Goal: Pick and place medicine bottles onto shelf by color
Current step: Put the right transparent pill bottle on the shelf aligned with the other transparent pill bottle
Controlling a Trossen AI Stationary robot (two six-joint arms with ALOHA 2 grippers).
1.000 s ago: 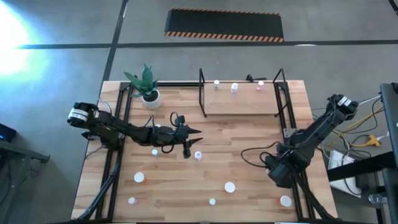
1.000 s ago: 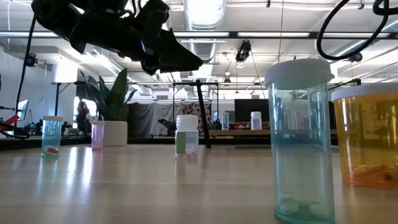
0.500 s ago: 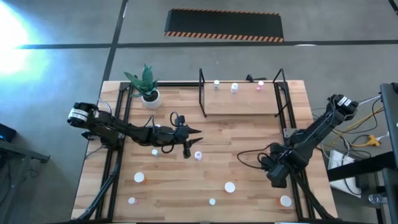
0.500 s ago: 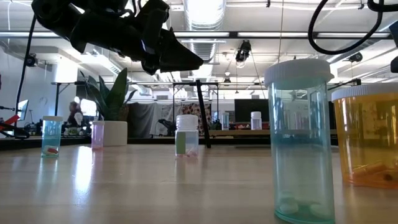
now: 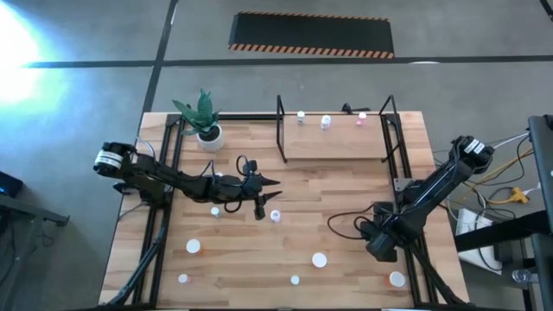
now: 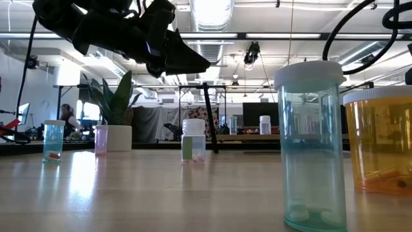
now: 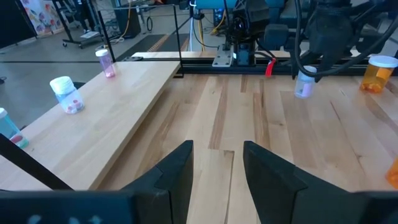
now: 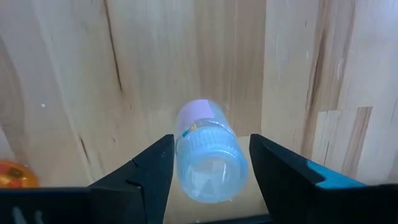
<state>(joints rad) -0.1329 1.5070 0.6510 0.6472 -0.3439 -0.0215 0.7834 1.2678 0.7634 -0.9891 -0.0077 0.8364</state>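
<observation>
My right gripper points down near the table's right edge. It is open, one finger on either side of a small clear medicine bottle with a pale purple label, which stands on its base on the table. The same bottle shows below that gripper in the left wrist view. My left gripper hangs open above the table's middle, nothing between its fingers. The shelf at the far edge carries three small bottles. Other medicine bottles stand scattered over the near half.
A potted plant stands at the far left. An orange bottle stands close beside the right gripper. Black frame rails run along both table sides. A tall teal bottle and an orange one stand at the near edge.
My right gripper has come down and shifted a little toward the table's near edge and left, over the clear bottle.
</observation>
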